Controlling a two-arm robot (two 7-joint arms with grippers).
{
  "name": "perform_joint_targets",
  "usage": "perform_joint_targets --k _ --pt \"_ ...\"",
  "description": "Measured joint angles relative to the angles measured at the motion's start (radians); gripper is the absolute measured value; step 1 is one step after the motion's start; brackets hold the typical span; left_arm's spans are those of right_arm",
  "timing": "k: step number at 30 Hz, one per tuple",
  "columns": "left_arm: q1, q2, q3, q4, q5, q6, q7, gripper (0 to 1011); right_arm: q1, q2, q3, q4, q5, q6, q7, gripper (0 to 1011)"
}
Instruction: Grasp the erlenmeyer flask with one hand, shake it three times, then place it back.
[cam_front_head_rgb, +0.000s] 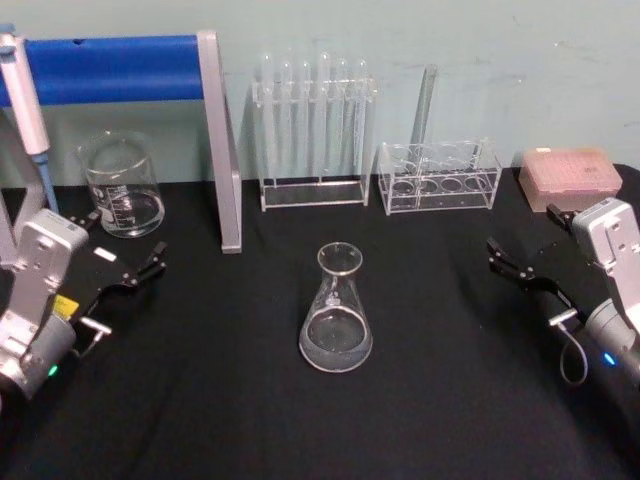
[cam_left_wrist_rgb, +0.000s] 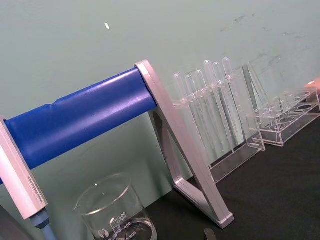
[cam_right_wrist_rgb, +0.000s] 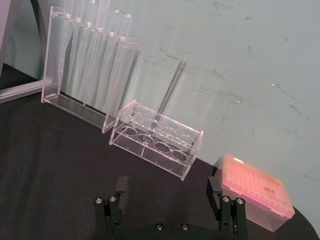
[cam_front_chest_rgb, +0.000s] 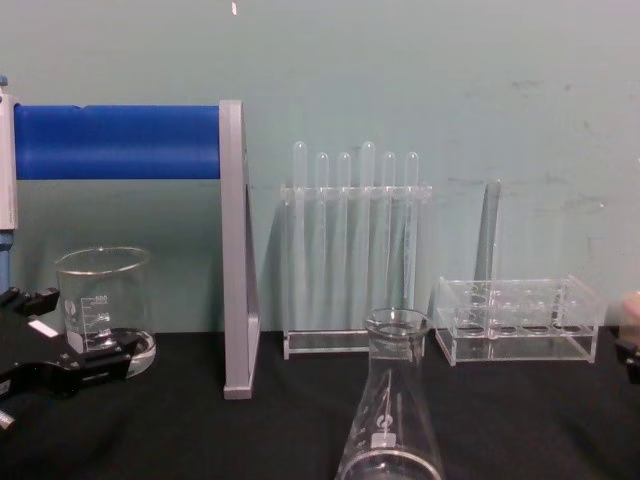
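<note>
Right gripper (cam_front_head_rgb: 510, 260) first: its fingers (cam_right_wrist_rgb: 120, 186) stand wide apart with nothing between them, out over the right side of the desk (cam_front_head_rgb: 440, 400). Just beyond those fingers sits a low clear rack (cam_right_wrist_rgb: 156, 141) with one tube leaning out of it, and a pink box (cam_right_wrist_rgb: 255, 192) lies at the far right. Over on the other side, the left gripper (cam_front_head_rgb: 140, 272) is parked near the left edge, fingers apart too and holding nothing, with the beaker (cam_front_head_rgb: 122, 186) just behind it. And there is the flask (cam_front_head_rgb: 337, 312), upright in the middle of the desk, between the two grippers and well apart from both, with a little clear liquid in its base. Behind it, along the far wall, stands a tall rack of test tubes (cam_front_head_rgb: 315, 130), and to the left of that a grey stand with a blue bar (cam_front_head_rgb: 115, 68).
</note>
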Motion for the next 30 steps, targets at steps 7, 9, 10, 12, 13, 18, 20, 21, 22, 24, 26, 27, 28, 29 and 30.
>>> perform_joint_targets --k 7,9,10,12,13,18,20,21,22,24,26,27,28,29,30 --pt "0.000 0.000 0.000 0.000 0.000 0.000 0.000 1001 0.000 0.000 0.000 0.000 0.000 0.000 0.000 1000" --pt "0.000 0.000 0.000 0.000 0.000 0.000 0.000 1001 0.000 0.000 0.000 0.000 0.000 0.000 0.000 1000" --pt "0.000 0.000 0.000 0.000 0.000 0.000 0.000 1001 0.000 0.000 0.000 0.000 0.000 0.000 0.000 1000" --pt "0.000 0.000 0.000 0.000 0.000 0.000 0.000 1001 0.000 0.000 0.000 0.000 0.000 0.000 0.000 1000" --pt "0.000 0.000 0.000 0.000 0.000 0.000 0.000 1001 0.000 0.000 0.000 0.000 0.000 0.000 0.000 1000" --pt "0.000 0.000 0.000 0.000 0.000 0.000 0.000 1001 -0.001 0.000 0.008 0.000 0.006 0.000 0.025 1000" --pt "0.000 0.000 0.000 0.000 0.000 0.000 0.000 1001 -0.003 -0.001 0.014 -0.003 0.019 0.002 0.043 1000" --pt "0.000 0.000 0.000 0.000 0.000 0.000 0.000 1001 -0.006 -0.001 0.021 -0.007 0.035 0.004 0.066 1000" --pt "0.000 0.000 0.000 0.000 0.000 0.000 0.000 1001 -0.009 0.000 0.027 -0.012 0.054 0.007 0.091 1000" --pt "0.000 0.000 0.000 0.000 0.000 0.000 0.000 1001 -0.012 0.001 0.032 -0.017 0.070 0.010 0.117 1000" --pt "0.000 0.000 0.000 0.000 0.000 0.000 0.000 1001 -0.015 0.003 0.037 -0.024 0.086 0.010 0.148 1000" --pt "0.000 0.000 0.000 0.000 0.000 0.000 0.000 1001 -0.016 0.004 0.038 -0.027 0.091 0.010 0.159 1000" --pt "0.000 0.000 0.000 0.000 0.000 0.000 0.000 1001 -0.017 0.004 0.039 -0.029 0.095 0.010 0.170 1000" --pt "0.000 0.000 0.000 0.000 0.000 0.000 0.000 1001 -0.018 0.005 0.040 -0.034 0.103 0.009 0.192 1000" --pt "0.000 0.000 0.000 0.000 0.000 0.000 0.000 1001 -0.018 0.005 0.040 -0.034 0.103 0.009 0.192 1000"
